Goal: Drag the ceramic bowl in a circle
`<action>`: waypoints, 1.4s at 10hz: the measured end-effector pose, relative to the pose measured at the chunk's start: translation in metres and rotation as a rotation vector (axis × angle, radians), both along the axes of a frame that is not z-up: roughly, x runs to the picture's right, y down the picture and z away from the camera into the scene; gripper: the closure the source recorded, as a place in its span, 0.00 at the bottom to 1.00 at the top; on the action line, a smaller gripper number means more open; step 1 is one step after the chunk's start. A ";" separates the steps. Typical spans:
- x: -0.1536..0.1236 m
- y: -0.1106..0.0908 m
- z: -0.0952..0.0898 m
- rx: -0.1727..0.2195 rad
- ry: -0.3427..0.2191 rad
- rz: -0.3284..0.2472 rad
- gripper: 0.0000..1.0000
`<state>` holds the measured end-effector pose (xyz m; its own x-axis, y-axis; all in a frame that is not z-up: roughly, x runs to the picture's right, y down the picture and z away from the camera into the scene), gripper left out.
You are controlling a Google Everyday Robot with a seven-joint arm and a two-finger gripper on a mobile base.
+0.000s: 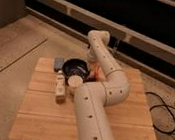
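The round, glossy black ceramic bowl (74, 67) sits toward 11 o'clock on the slatted wooden surface (123, 119). The white arm's fingers (88, 68) are pressed together at the bowl's 3 o'clock rim. Whether they pinch that rim I cannot tell.

The likeliest upset is a collision. A small white cylindrical cup (75, 84) stands just beside the bowl at its 6 o'clock, and a small grey block (59, 62) lies near its 9 o'clock, so a wide circle could knock either. The slick rim might also slip free, or the bowl might tilt.

Count: one bowl, one cup, one grey block, one pale carton lying on its side and one orange item (98, 73), partly hidden.
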<state>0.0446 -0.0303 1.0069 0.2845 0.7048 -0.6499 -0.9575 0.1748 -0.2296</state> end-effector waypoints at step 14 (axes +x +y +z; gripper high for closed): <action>-0.019 -0.046 -0.007 0.114 0.007 -0.118 1.00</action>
<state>0.0260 -0.0758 0.9995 0.3653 0.7359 -0.5701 -0.9303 0.3106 -0.1951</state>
